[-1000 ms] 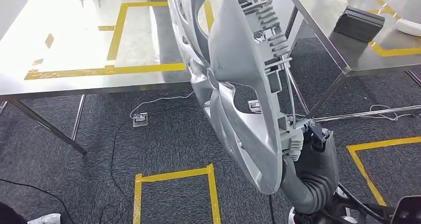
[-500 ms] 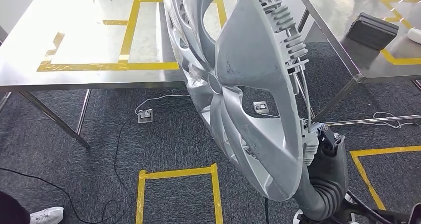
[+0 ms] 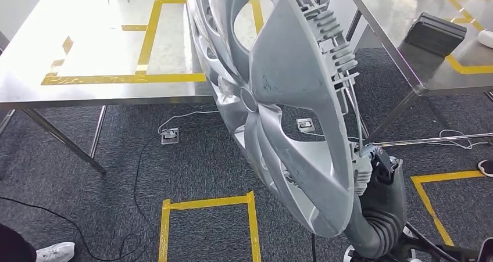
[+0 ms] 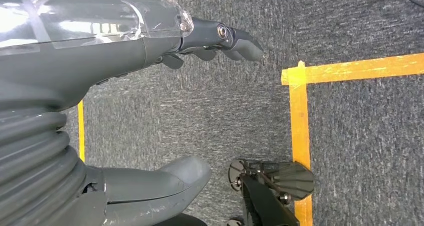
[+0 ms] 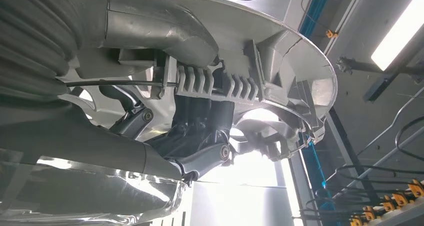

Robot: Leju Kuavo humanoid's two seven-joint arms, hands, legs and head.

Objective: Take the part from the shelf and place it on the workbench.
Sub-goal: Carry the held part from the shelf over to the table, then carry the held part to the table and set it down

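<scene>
Silver wheel cover held upright on edge, centre frame in head view, rim tilted toward 11 o'clock, over dark carpet between two steel tables. Right hand at 4 o'clock of the cover, clamped on its ribbed rim; in rt wrist view dark fingers wrapped round rib section, thumb on other side. Left hand hanging over carpet, fingers out straight, thumb apart, nothing in it. Workbench w/ yellow tape outline at 10 o'clock, behind cover. Second table at 2 o'clock, dark block on it. Yellow tape square on floor at 6 o'clock.
</scene>
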